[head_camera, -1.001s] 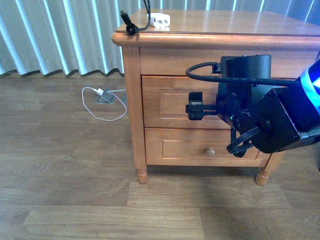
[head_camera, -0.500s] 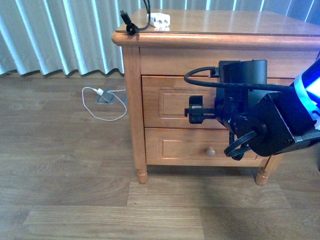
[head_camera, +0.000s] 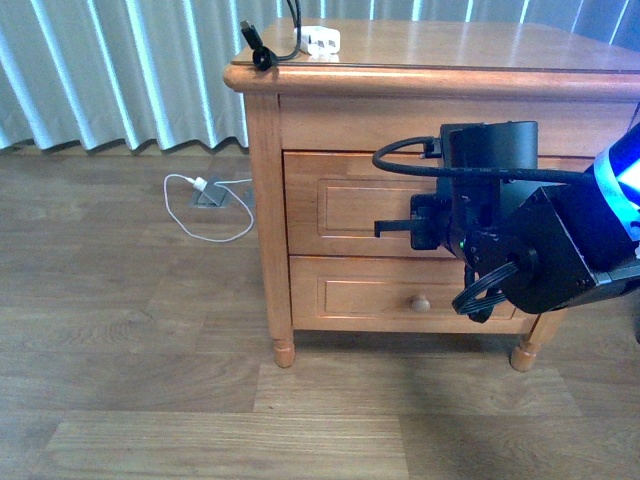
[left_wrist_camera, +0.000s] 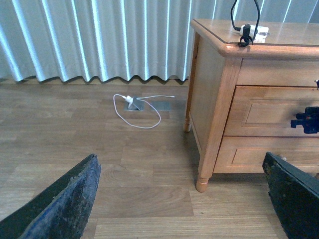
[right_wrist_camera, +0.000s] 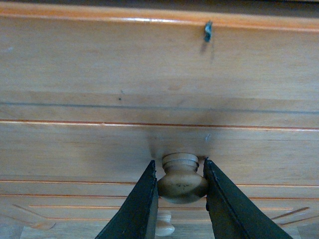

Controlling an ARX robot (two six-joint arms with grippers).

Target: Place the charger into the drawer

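Observation:
The charger (head_camera: 320, 40), a small white block with a thin black cable, lies on the nightstand's top near its front left corner; its black connector (head_camera: 262, 57) rests at the front edge. The left wrist view shows the charger (left_wrist_camera: 254, 31) too. The drawer (head_camera: 340, 205) is the upper one and its front sits flush in the frame. My right gripper (right_wrist_camera: 179, 173) is shut on the drawer's round pale knob (right_wrist_camera: 182, 183), one finger on each side. In the front view the right gripper (head_camera: 392, 229) hides the knob. My left gripper (left_wrist_camera: 179, 158) hangs open over the floor, holding nothing.
The lower drawer's knob (head_camera: 421, 303) is just under my right arm. A white cable with a white plug (head_camera: 205, 200) lies on the wood floor by a floor socket, left of the nightstand. Pale curtains (head_camera: 120, 70) hang behind. The nightstand's front leg (head_camera: 284, 350) stands near the left gripper's view.
My right gripper's fingers have come together on the drawer knob, and it has moved slightly closer to the drawer front. The drawer front has not visibly moved.

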